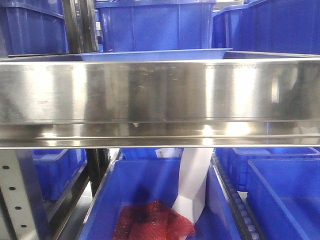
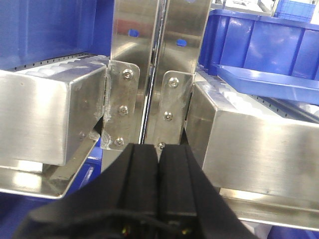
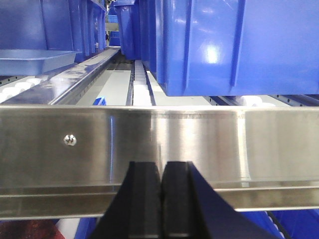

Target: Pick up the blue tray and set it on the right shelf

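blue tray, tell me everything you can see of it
The blue tray is a shallow, light blue, glossy plastic piece with a flared rim. It sits on the shelf rollers behind the steel rail, roughly level, in front of a deep bin. Only an edge shows in each view, thin above the rail in front, a corner at right wrist. Neither gripper touches it.

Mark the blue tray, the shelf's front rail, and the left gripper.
blue tray (image 2: pixel 269 82), left wrist view, on its near flared rim.
stainless front rail (image 1: pixel 160 92), front view, mid face.
left gripper (image 2: pixel 158 159), left wrist view, at the closed fingertips.
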